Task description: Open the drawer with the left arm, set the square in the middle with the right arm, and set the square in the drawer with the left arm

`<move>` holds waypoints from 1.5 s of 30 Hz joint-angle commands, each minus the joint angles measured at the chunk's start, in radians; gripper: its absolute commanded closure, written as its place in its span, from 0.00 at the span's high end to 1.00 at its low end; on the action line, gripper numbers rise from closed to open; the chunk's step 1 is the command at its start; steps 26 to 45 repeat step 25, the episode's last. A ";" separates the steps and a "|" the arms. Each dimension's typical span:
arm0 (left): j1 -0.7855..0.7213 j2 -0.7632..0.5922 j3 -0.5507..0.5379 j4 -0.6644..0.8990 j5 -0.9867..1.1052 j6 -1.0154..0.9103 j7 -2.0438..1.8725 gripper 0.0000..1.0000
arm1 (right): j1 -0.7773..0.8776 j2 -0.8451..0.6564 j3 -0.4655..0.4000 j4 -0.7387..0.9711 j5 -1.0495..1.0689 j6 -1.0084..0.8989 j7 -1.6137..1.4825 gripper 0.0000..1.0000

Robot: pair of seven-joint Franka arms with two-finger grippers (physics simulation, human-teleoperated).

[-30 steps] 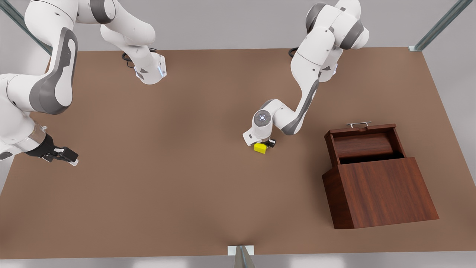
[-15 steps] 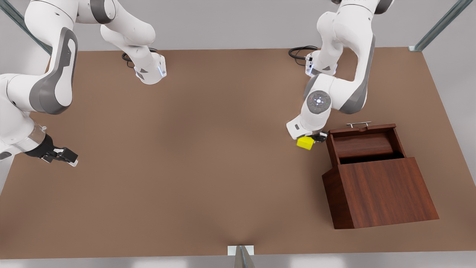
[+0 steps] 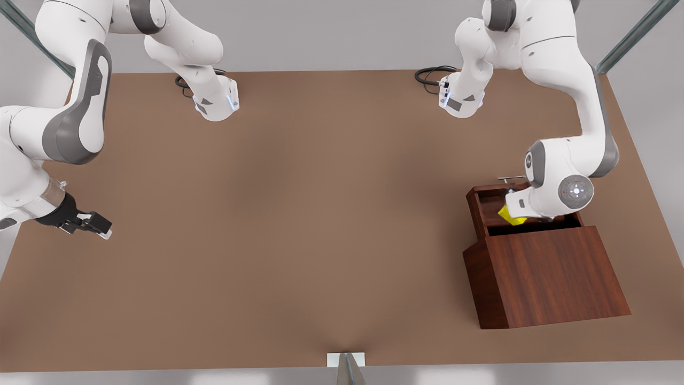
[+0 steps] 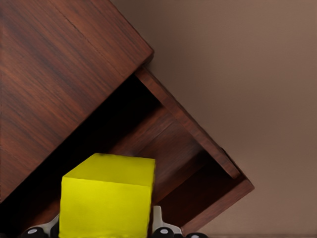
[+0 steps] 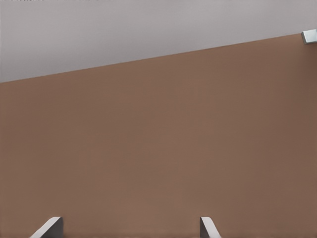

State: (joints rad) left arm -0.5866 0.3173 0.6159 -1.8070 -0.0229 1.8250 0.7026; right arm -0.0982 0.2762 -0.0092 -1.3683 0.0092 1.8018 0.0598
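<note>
At the front view's left, the right arm waits with its jaws [image 3: 99, 226] parted and holding nothing, low over the bare worktop [image 3: 267, 224]; its wrist view shows the two fingertips [image 5: 48, 227] well apart above plain brown surface.

Toward the front view's right, the drawer [image 3: 483, 206] stands pulled out of the wedge-shaped cabinet [image 3: 550, 278], its silver handle [image 3: 512, 178] at the far edge. The left arm reaches over it, and its jaws [image 4: 104, 233] are clamped on the square [image 3: 509, 216], which hangs above the open drawer [image 4: 193, 163] cavity, not yet resting on its floor.

The step in hand looks like the last one: putting the square into the drawer with the left arm. The next move probably calls for lowering the cube a little so it clears the drawer's side walls, then spreading the jaws to let it drop, and lifting straight out without catching the cabinet's front lip.
</note>
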 commanded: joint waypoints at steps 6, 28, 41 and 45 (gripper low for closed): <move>-0.005 -0.027 0.001 0.012 -0.015 -0.023 -0.075 1.00 | 0.000 0.000 0.000 0.000 0.000 -0.001 0.000 1.00; 0.525 -0.116 -0.682 0.278 0.141 0.020 -0.698 1.00 | 0.000 0.000 0.000 0.000 0.000 0.001 0.000 1.00; 0.525 -0.116 -0.682 0.278 0.141 0.020 -0.698 1.00 | 0.000 0.000 0.000 0.000 0.000 0.001 0.000 1.00; 0.525 -0.116 -0.682 0.278 0.141 0.020 -0.698 1.00 | 0.000 0.000 0.000 0.000 0.000 0.001 0.000 1.00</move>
